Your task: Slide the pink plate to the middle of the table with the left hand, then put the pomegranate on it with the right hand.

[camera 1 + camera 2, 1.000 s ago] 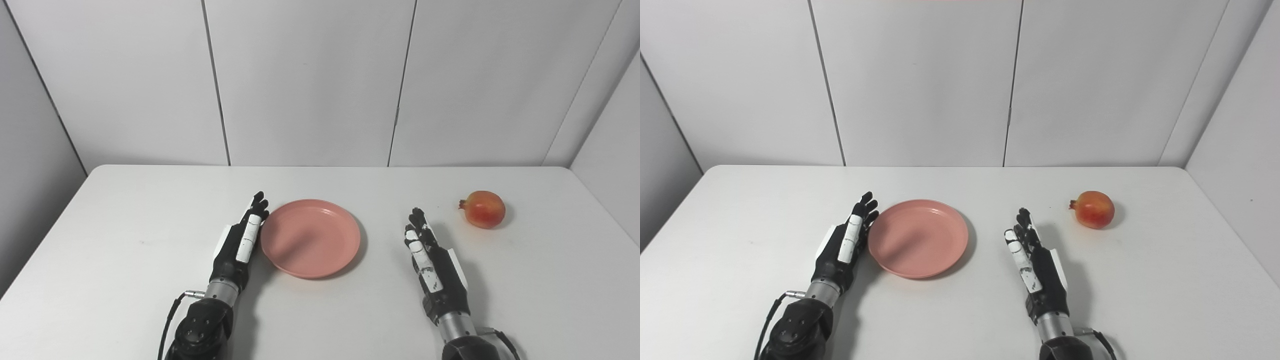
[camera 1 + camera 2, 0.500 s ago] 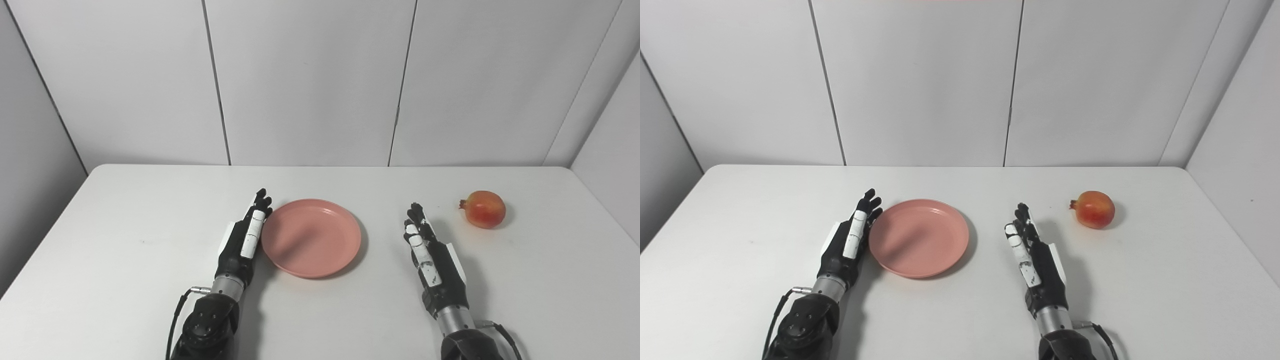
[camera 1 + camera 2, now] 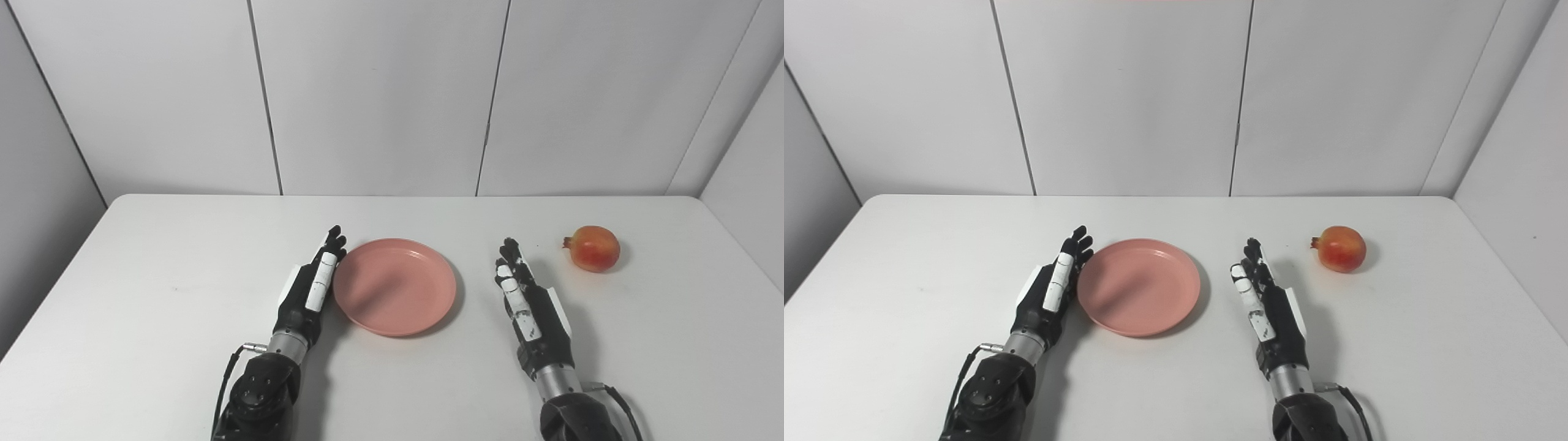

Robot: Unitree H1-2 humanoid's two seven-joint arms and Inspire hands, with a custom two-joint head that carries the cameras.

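Pink plastic, shallow and round, the plate (image 3: 395, 286) lay flat on the white bench (image 3: 135, 294), a little left of the bench's middle line. The left hand (image 3: 309, 290) stood on edge just beside the plate's left rim, fingers straight and together, palm toward the plate, holding nothing; its fingers appeared to touch the rim, though contact could not be confirmed from either view. The right hand (image 3: 531, 303) rested on edge to the right of the plate, apart from it, fingers straight and released, holding nothing. The pomegranate (image 3: 593, 247) sat on the bench farther right and slightly farther back, apart from the right hand and well apart from the plate, with its crown pointing left. Judged from this layout, the first step was in hand: the plate was being pushed sideways toward the middle and was close to its place, but not quite centred. The next move called for a short, level push to the right with the flat of the left hand held low against the rim, so that the plate would slide rather than tip or ride up. Once the plate was centred, the left hand needed to draw clear. The right hand would then need to reach right and back, close around the round fruit, which could roll if nudged, lift it, and set it on the plate.
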